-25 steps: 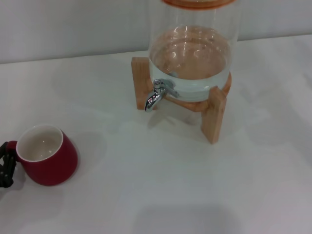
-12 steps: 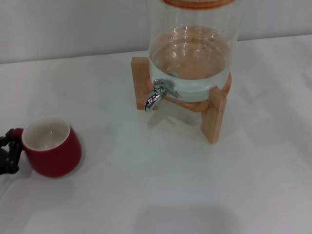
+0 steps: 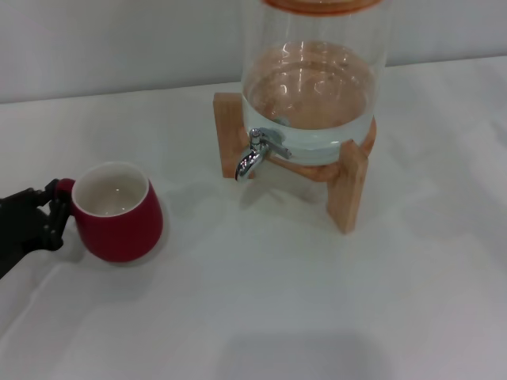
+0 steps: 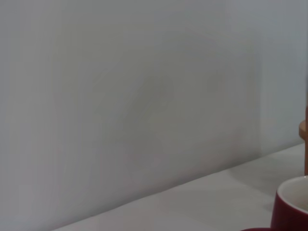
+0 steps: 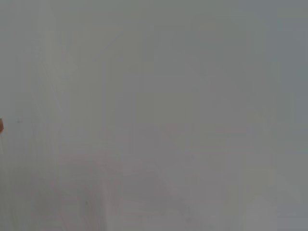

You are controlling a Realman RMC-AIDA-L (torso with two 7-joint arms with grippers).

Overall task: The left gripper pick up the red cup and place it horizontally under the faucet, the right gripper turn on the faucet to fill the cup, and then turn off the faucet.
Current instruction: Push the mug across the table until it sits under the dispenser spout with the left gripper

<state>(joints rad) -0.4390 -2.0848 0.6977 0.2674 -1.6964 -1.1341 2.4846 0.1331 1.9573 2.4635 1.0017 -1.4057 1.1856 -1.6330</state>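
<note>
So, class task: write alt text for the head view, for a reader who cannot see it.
The left gripper holds a red cup by its handle, upright, left of a faucet on a glass water jar standing on a wooden stand on a white table.

Red cup (image 3: 117, 212) just above table (image 3: 277, 317), left of and nearer than faucet (image 3: 255, 153).

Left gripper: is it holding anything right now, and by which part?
Yes. The left gripper holds the red cup by its small loop handle, on the side away from the faucet.
</note>
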